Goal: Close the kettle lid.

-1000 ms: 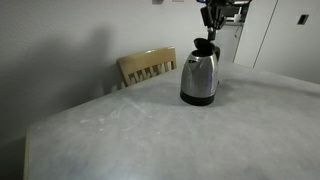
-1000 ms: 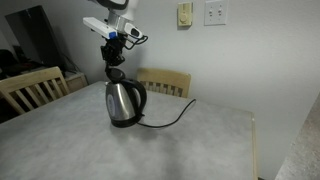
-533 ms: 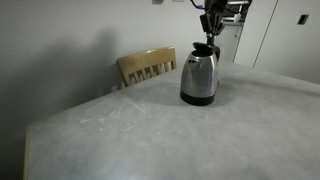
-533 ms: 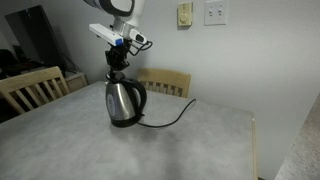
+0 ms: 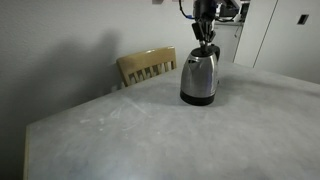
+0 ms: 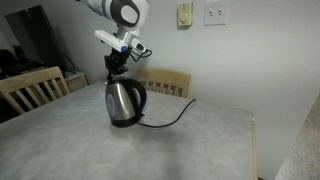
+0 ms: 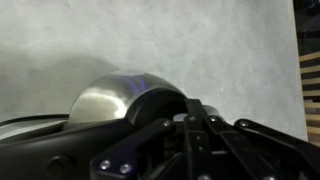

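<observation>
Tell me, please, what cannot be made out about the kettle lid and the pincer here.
1. The lid's angle: in both exterior views it is too small and is covered by the pincer.
2. The pincer's opening: dark and blurred in the wrist view, too small elsewhere.
3. The base of the kettle: in the wrist view it is hidden beneath the kettle's own body.

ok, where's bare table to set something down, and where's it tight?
Bare: the wide stretch of table between the kettle and the near edge, plus the strip between kettle and chair. Tight: right above the kettle, where the gripper hangs, and the side where the cord trails.
</observation>
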